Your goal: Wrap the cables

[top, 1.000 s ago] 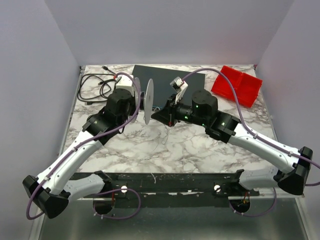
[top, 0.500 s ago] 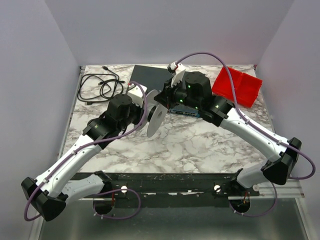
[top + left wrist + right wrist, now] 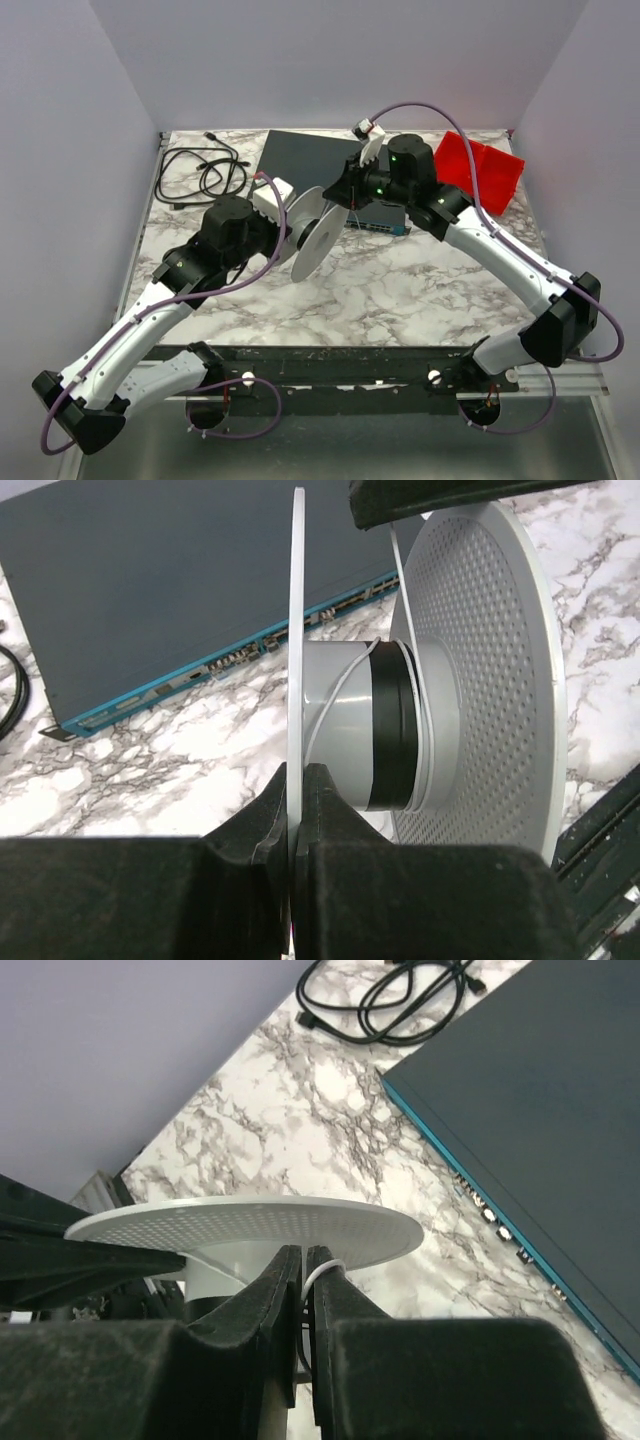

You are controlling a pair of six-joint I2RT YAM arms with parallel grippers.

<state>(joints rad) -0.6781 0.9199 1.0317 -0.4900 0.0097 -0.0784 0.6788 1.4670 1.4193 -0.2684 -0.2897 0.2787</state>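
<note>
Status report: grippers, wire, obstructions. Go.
Left gripper shut on spool flange. Right gripper pinching thin white wire beside the spool. Dark box lies beyond spool; black cord off in far-left corner.

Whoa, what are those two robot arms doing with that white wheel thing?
They are winding a thin white wire onto a spool. The left gripper pinches one white disc of the spool, holding it up above the marble table. The right gripper is closed on the wire right beside it. Only a few loose turns sit on the grey hub.
</note>
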